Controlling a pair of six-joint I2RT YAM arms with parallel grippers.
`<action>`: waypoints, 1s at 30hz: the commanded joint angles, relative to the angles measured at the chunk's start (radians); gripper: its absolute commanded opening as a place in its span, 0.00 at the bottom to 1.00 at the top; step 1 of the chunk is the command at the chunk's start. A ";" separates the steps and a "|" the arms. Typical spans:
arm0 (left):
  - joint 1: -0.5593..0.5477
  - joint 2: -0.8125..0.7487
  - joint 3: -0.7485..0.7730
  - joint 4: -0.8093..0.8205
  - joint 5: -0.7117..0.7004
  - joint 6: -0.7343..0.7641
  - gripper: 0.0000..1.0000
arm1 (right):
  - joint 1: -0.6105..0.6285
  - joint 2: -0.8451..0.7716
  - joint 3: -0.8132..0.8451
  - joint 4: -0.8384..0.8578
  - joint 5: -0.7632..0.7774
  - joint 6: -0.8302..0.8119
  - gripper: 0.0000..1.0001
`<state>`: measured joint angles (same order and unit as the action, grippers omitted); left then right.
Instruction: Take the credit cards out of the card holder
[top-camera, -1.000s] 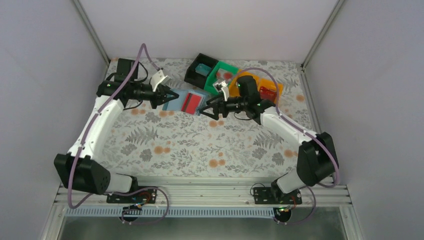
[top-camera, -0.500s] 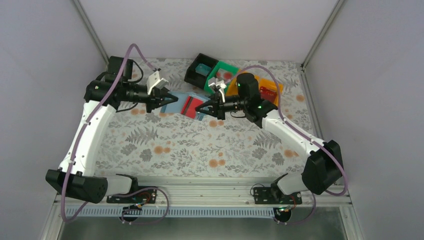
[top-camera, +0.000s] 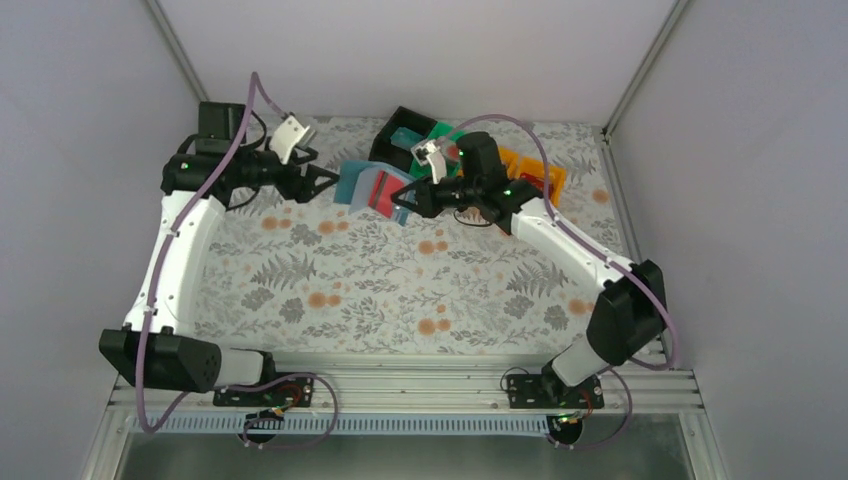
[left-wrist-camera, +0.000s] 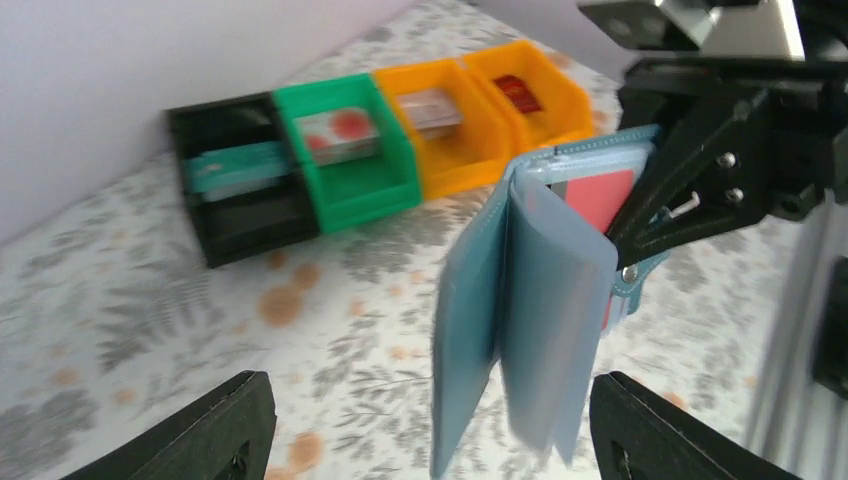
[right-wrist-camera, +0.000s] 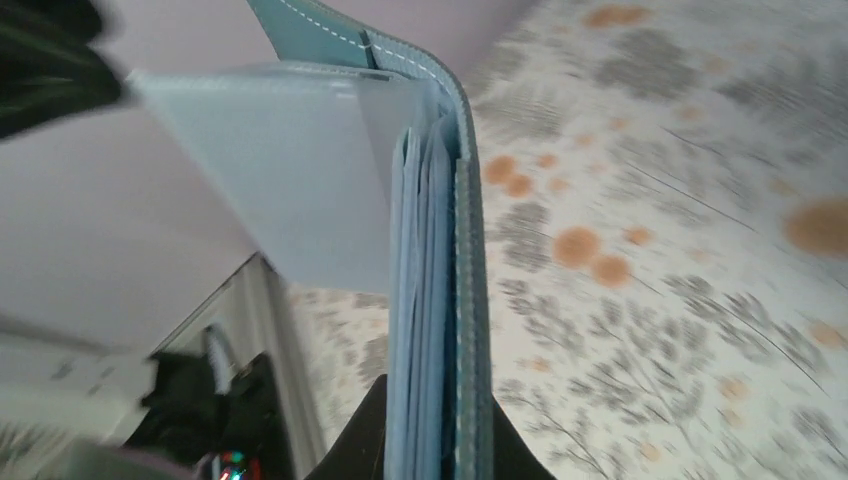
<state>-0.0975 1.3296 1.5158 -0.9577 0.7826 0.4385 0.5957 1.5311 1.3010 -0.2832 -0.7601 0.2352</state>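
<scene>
My right claw (top-camera: 402, 200) is pinched shut on one edge of the card holder (top-camera: 365, 186). It holds the card holder up off the table (top-camera: 400, 290), with the flaps hanging open. A red card (left-wrist-camera: 600, 195) sits in one pocket. My left claw (top-camera: 325, 181) is wide open with nothing in it, just beside the holder's other side.

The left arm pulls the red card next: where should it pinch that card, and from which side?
Probably the edge of the red card farthest from the right gripper, coming from the side of the open left gripper: the right gripper clamps the far cover of the card holder, whose leaves hang open toward the left. Whether that edge clears its pocket is unclear.
</scene>
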 joint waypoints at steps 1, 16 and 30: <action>0.031 -0.020 0.080 0.054 -0.142 -0.044 0.79 | 0.013 0.051 0.047 -0.147 0.324 0.139 0.04; -0.219 0.042 -0.160 0.115 0.126 -0.063 0.47 | 0.086 0.099 0.121 -0.145 0.324 0.067 0.04; -0.086 0.077 -0.223 0.231 0.099 -0.039 0.45 | 0.115 0.025 0.044 -0.080 0.130 -0.111 0.04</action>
<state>-0.2203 1.4277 1.3029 -0.7490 0.8734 0.3622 0.6979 1.6302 1.3705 -0.4313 -0.5541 0.2035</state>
